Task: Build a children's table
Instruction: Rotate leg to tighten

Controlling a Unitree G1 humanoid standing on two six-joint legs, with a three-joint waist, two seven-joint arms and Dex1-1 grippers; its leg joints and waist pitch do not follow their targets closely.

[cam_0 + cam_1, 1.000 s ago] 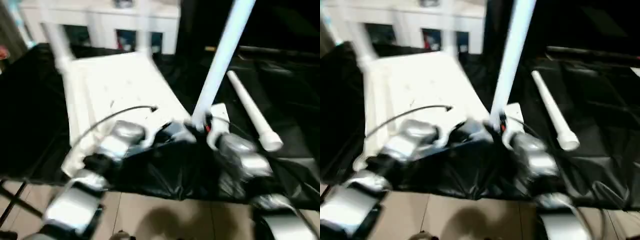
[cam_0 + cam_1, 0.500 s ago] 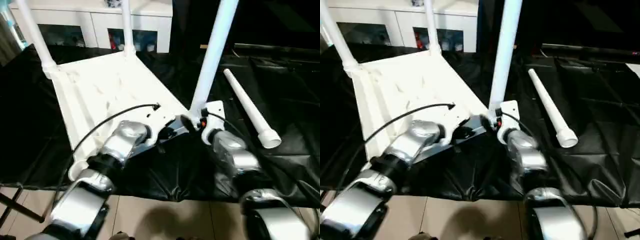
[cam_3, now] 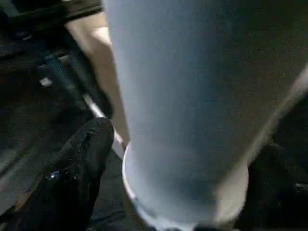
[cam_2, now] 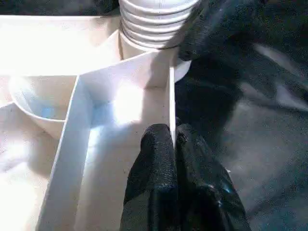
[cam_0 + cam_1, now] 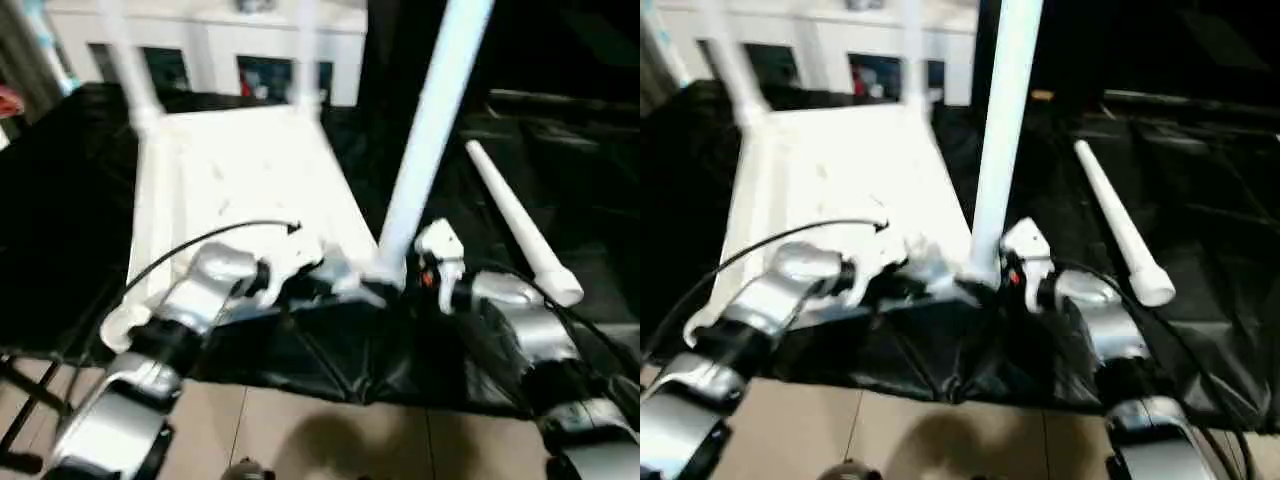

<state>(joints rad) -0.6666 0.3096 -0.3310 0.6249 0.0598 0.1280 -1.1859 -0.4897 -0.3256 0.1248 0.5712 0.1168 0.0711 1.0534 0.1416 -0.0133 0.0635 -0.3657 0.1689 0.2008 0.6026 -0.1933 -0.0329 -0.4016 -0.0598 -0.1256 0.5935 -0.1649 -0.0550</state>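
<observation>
Left eye view: the children's table lies upside down on a bench draped in black sheeting, ribbed underside up. Two legs stand in its far corner sockets, at about 11 o'clock and 12 o'clock. A third leg rises from the near corner socket at centre, with the right gripper around its base; the right wrist view shows a black finger beside that leg, jaws open. The left gripper pinches the table's thin side wall just beside that socket, jaws closed. The fourth leg lies loose on the sheeting at 3 o'clock. A white cabinet stands at 12 o'clock.
</observation>
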